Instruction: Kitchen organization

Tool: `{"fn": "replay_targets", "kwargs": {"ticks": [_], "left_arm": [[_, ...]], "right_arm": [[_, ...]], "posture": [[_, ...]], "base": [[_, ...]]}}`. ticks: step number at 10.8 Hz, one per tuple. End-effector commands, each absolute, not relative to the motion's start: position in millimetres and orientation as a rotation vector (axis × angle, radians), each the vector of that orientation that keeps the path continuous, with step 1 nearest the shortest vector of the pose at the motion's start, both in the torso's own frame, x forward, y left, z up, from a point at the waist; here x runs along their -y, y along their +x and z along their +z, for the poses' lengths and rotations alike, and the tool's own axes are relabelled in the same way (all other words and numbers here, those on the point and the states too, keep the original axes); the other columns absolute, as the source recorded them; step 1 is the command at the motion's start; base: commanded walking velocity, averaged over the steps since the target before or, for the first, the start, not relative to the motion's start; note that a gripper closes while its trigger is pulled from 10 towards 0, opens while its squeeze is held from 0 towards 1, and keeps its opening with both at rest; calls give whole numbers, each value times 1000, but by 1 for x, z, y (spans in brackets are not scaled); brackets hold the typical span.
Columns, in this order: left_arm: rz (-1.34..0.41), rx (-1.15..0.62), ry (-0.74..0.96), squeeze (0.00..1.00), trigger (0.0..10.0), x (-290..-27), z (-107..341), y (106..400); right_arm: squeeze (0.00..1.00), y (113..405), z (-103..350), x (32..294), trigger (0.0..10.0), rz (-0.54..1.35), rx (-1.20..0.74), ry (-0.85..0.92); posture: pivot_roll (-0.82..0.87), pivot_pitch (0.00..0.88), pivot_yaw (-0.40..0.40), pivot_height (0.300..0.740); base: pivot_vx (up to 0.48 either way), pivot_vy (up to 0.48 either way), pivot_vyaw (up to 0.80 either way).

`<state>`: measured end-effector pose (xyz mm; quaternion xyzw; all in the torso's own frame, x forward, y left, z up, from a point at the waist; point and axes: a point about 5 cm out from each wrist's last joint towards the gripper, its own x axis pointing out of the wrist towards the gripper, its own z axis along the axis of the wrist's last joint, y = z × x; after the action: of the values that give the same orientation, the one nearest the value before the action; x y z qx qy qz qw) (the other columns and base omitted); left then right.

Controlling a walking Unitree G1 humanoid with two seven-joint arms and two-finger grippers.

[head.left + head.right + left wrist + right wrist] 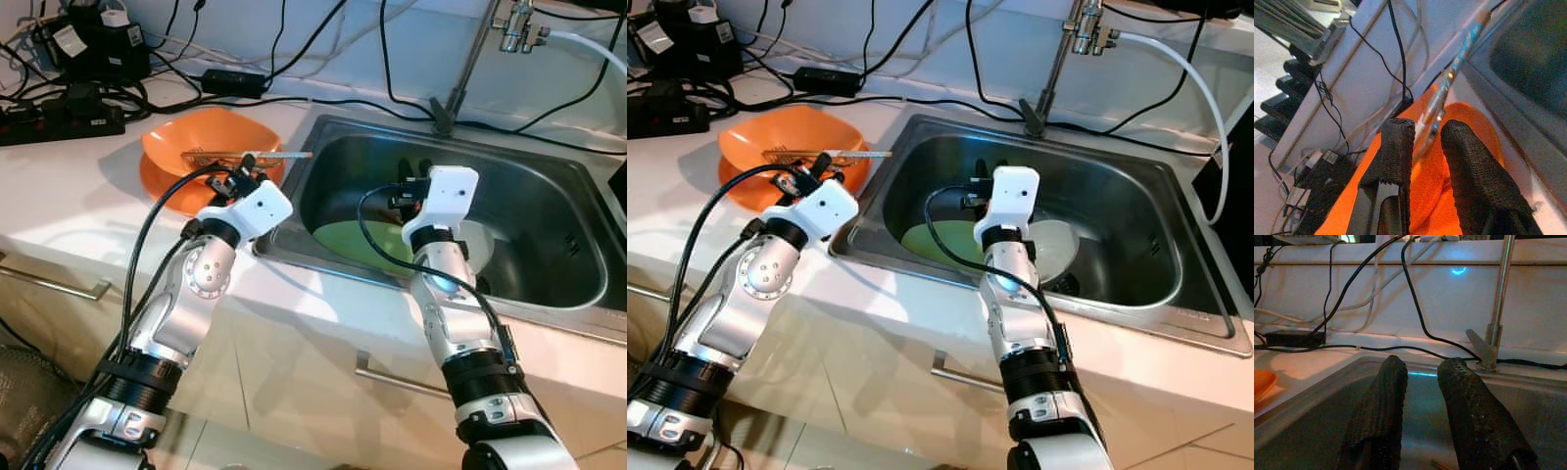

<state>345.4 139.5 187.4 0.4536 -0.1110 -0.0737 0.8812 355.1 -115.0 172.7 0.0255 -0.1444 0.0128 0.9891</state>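
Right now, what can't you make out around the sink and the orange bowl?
- Green plate in the sink: partly hidden by the right arm, eye views.
- White dish: mostly behind that arm.
- Right pincer: anything under the fingers is too dark, right wrist view.
- Utensil head in the orange bowl: too small.
- Left pincer: contact with the utensil unclear.
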Motion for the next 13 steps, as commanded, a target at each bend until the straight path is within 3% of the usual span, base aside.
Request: {"fn": "replay_targets", "kwargs": {"ticks": [1,2,3,11,12,13], "left_arm": [[-147,237,964,0,9961,-137,192,349],[-144,232,968,0,4078,-138,192,351],[-140,231,968,0,0,-138,192,351],[-110,256,966,0,0,-138,205,349],[-101,267,944,0,8745,-137,212,346],[-92,283,937,0,10000,-137,220,344]], "right_arm": [[0,356,175,116,10000,21,303,54],[0,356,175,116,10000,21,302,54],[0,357,176,116,10000,20,302,54],[0,357,175,116,10000,19,299,55],[0,357,175,116,10000,20,298,55],[0,357,175,115,10000,21,298,55]], "posture": [[268,21,-65,740],[267,23,-65,740],[266,26,-65,740],[271,35,-67,740],[273,33,-68,740],[274,33,-69,740]], "base": [[0,0,0],[0,0,0],[0,0,0],[0,0,0],[0,0,0],[0,0,0]]}}
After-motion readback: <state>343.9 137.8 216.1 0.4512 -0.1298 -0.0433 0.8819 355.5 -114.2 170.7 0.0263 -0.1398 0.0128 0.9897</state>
